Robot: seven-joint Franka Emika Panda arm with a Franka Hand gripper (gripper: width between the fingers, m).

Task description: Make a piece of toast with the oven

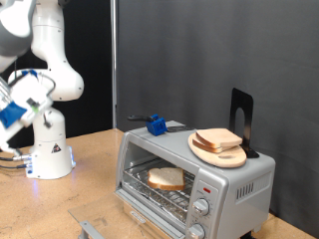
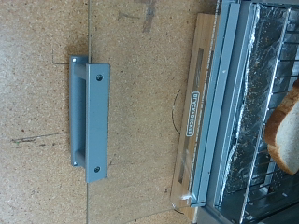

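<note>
Your piece of toast (image 1: pixel 166 178) is already inside the oven (image 1: pixel 195 185), lying on the wire rack (image 1: pixel 159 189), with the glass door (image 2: pixel 190 112) dropped open flat over the tabletop (image 1: pixel 90 189). The wrist view catches the slice's edge (image 2: pixel 283 126) above the crumb-covered foil tray (image 2: pixel 250 103). Claw (image 1: pixel 8 110) sits high at the exterior view's left, well apart from the oven; can't tell if it's released or clenched. Remaining slices (image 1: pixel 217 140) stacked on the round wooden board (image 1: pixel 218 152) on the oven top. Grey handle block (image 2: pixel 90 117) is mounted on the glass door
</note>
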